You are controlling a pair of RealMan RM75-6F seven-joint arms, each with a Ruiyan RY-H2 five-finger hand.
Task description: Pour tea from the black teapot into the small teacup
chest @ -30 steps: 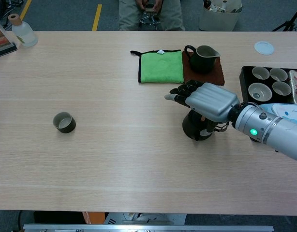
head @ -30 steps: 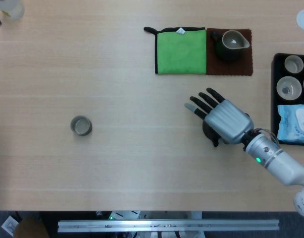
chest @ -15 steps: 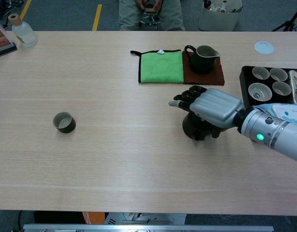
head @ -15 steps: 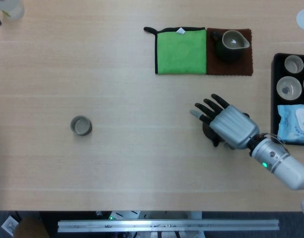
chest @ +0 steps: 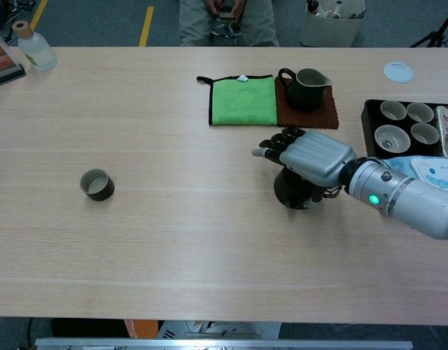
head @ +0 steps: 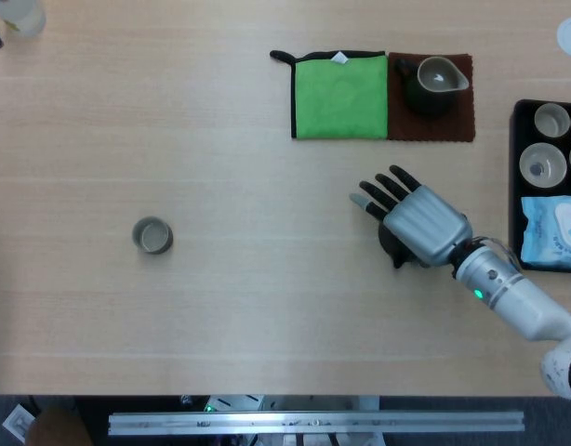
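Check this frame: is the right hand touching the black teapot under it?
Cannot tell. In the chest view the right hand covers the black teapot from above, fingers extended past it; neither view shows contact or a gap.

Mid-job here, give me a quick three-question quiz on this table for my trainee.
1. True or false: the small dark teacup stands on the green square cloth.
2. What lies under the right hand? A) the black round teapot B) a white disc C) a clear bottle
3. The dark spouted pitcher stands on a mat of what colour?

Key: 1 false, it stands on bare table far to the left; 2 A; 3 brown.
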